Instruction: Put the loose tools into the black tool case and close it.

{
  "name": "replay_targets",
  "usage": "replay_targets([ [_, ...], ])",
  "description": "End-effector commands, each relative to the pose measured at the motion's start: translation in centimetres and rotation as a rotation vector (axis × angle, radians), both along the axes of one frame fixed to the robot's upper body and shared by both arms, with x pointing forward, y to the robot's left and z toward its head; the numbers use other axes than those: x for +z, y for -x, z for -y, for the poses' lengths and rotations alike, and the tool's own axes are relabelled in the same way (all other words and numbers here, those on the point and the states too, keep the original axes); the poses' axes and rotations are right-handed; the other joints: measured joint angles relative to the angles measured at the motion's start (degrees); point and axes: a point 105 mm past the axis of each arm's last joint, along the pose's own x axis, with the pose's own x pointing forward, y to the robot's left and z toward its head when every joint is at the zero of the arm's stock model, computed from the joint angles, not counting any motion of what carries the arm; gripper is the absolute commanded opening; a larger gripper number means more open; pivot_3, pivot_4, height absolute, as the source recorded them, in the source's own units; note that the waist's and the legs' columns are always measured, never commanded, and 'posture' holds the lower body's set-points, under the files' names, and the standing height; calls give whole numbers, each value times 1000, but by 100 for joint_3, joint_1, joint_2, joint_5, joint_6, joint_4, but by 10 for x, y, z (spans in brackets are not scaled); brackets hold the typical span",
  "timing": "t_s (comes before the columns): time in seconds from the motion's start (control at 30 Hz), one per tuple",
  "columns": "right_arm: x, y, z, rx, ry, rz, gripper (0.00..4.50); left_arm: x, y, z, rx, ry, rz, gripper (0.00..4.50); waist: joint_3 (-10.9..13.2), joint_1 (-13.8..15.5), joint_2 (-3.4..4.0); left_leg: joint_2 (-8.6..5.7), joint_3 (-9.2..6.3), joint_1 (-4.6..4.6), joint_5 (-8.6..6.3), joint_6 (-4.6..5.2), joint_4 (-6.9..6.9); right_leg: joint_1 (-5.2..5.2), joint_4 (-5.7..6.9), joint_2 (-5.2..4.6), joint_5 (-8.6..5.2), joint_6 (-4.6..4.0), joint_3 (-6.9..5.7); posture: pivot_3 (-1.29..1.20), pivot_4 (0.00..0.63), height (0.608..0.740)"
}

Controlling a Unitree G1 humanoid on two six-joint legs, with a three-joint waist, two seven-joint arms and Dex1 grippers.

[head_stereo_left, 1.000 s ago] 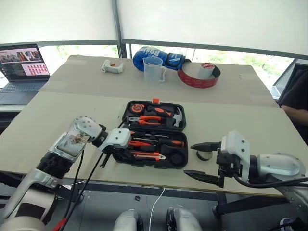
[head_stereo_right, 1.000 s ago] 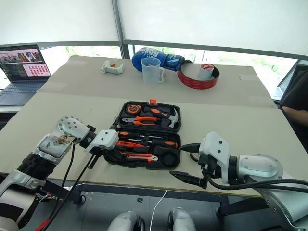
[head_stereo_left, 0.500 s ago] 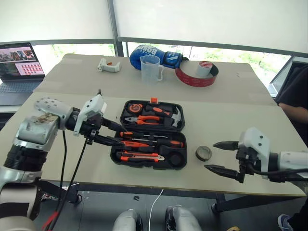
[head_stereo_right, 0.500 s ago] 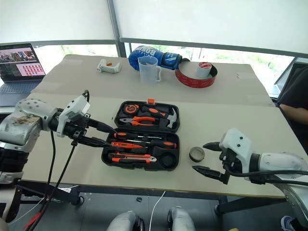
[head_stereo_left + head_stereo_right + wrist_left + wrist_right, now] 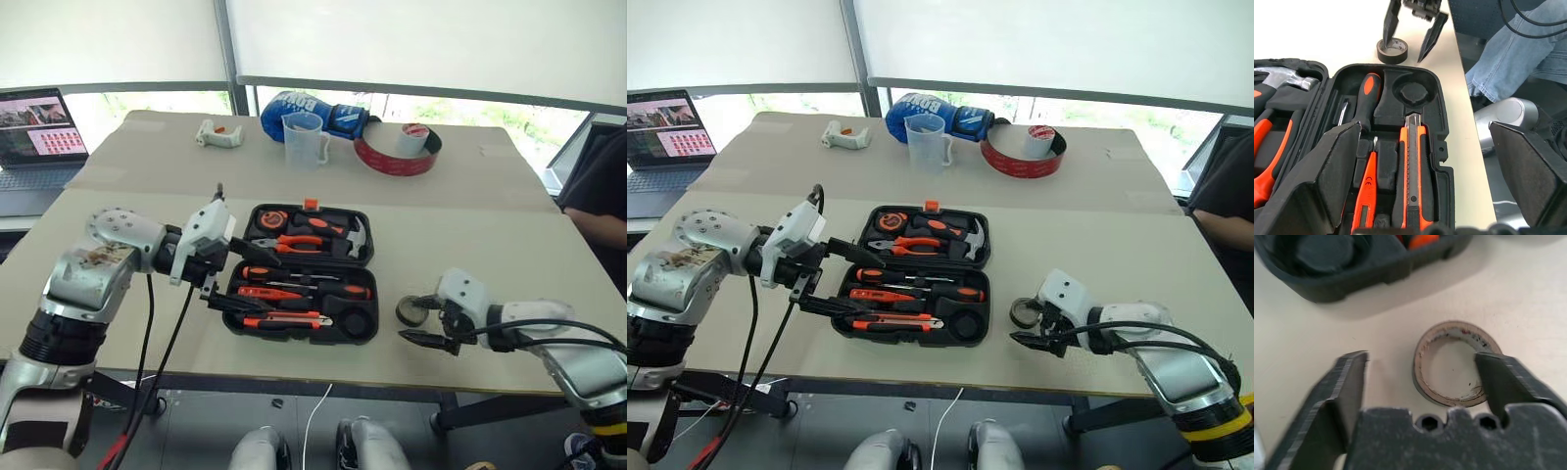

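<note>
The table (image 5: 470,255) carries the open case (image 5: 306,274) near its front edge, lid lying flat toward the far side and tray toward the robot. In the lid sit the hammer (image 5: 355,236), pliers (image 5: 299,243) and tape measure (image 5: 275,220). In the tray lie two screwdrivers (image 5: 309,290) side by side, the slim tester (image 5: 1365,188) and the knife (image 5: 286,319) along the near edge; the round slot (image 5: 1411,91) at the tray's right end holds nothing. At the back of the table stand a measuring cup (image 5: 303,139) and the red tape (image 5: 397,152), with a laptop (image 5: 35,137) off to the far left. The left gripper (image 5: 243,282) hovers over the tray's left end, its fingers spread wide and holding nothing. The right gripper (image 5: 419,319) is low on the table just right of the case, jaws partly spread about the tape roll (image 5: 1454,364): one finger (image 5: 1508,382) reaches into the roll's hole at its rim, the other (image 5: 1342,387) stands apart outside the ring, so nothing is pinched. The roll lies flat on the table, just beside the case's right end and outside it.
</note>
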Motion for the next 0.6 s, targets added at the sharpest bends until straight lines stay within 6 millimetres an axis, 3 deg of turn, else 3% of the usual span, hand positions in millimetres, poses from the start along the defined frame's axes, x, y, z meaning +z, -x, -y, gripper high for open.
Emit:
replay_targets([
  [0.03,-1,-1,0,28,31,29,2361,8,1,4,-17,15,51,4500,0,4,0,0,0,0,0,0,0,1,0,0,0,0,-1,0,150,714],
  [0.23,11,0,0,68,37,78,213,-3,2,1,-38,-34,67,4500,1,-4,2,1,0,0,1,-2,0,-1,2,0,0,0,-1,0,150,714],
  [0.27,15,1,-1,87,39,85,44,-6,3,0,-48,-48,74,4500,1,-5,3,1,0,0,1,-3,0,-1,2,0,0,0,-1,0,150,714],
  [0.37,36,8,-14,158,-14,100,44,-15,7,-1,-84,-88,88,4500,3,-17,4,2,2,2,1,-3,0,-2,3,-1,0,0,1,0,150,714],
  [0.47,69,31,-55,370,-162,76,44,-19,13,2,-117,-95,90,4500,4,-37,6,6,1,1,4,-7,0,-4,3,-2,0,-1,3,0,150,714],
  [0.53,77,43,-72,472,-177,59,44,-19,16,5,-130,-90,90,4500,5,-50,6,10,0,2,6,-10,0,-6,6,-2,1,-2,6,0,150,714],
  [0.6,72,40,-83,484,-160,53,44,-19,17,7,-136,-87,88,4500,4,-27,6,16,-6,3,6,-13,-1,-4,5,-2,-3,-8,0,0,150,714],
])
